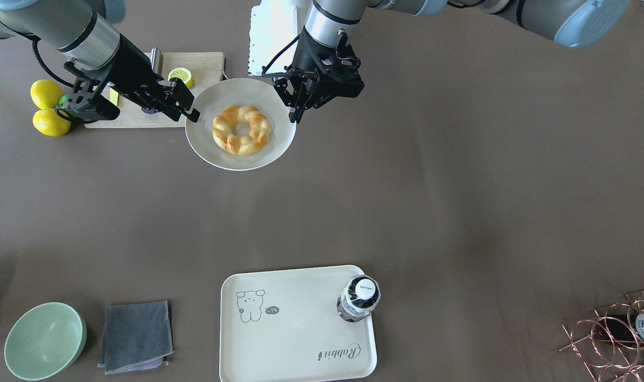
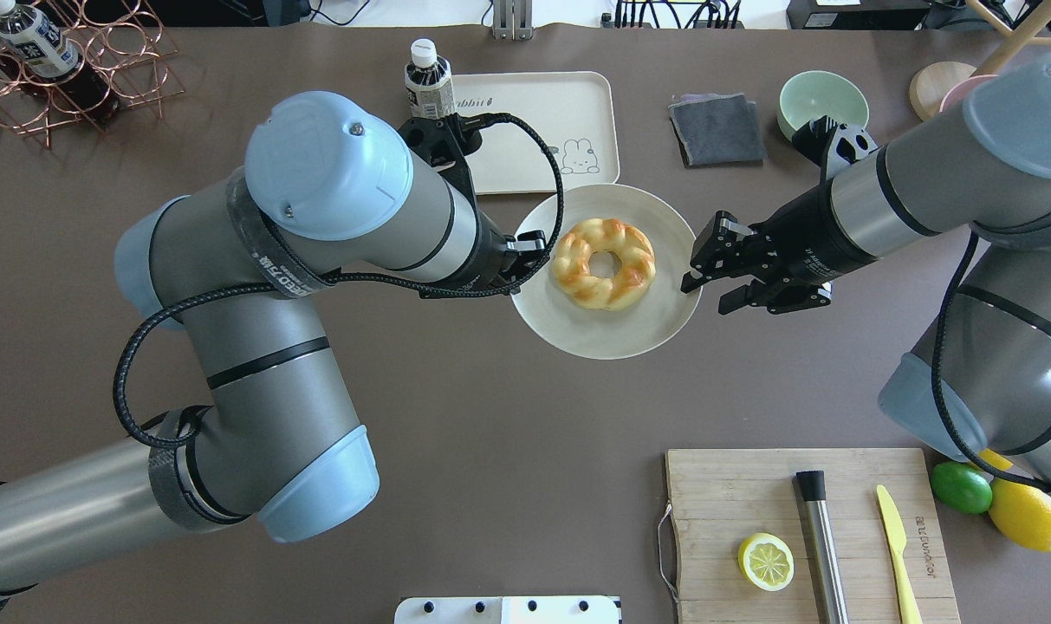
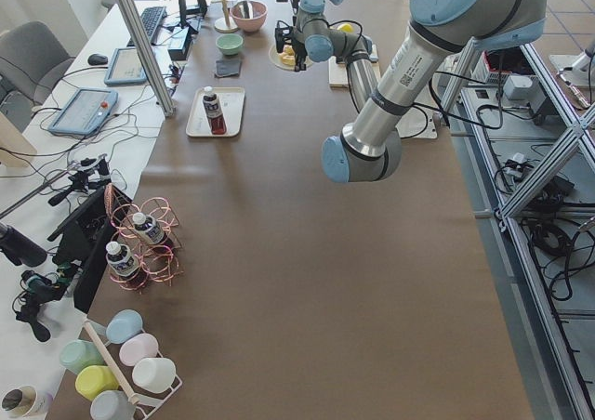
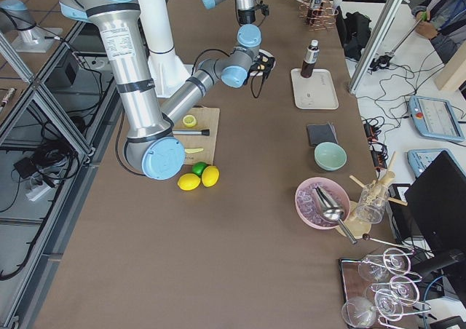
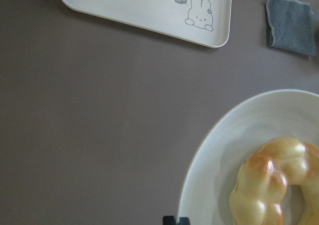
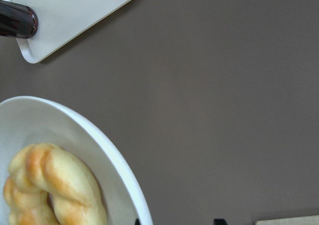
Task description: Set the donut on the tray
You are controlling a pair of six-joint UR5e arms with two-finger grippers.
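Observation:
The donut [image 1: 223, 132], a braided pale-yellow ring with orange-brown patches, lies on a round white plate [image 1: 215, 98] that is held up above the table. My left gripper [image 1: 296, 115] is shut on the plate's rim, on the left side in the overhead view [image 2: 538, 247]. My right gripper [image 2: 705, 293] is at the opposite rim, its fingers spread apart and not clamping the plate. The cream tray [image 1: 295, 339] with the rabbit drawing lies flat on the operators' side, with a dark bottle [image 1: 359, 297] standing on one corner. The donut [image 5: 269, 185] and the tray [image 5: 149, 6] also show in the left wrist view.
A wooden cutting board [image 2: 733, 485] on the robot's right holds a lemon half [image 2: 766, 561], a metal rod and a yellow knife. Lemons and a lime [image 2: 961, 487] lie beside it. A grey cloth [image 1: 136, 337] and a mint bowl [image 1: 44, 340] sit next to the tray. A copper rack [image 1: 614, 334] holds bottles.

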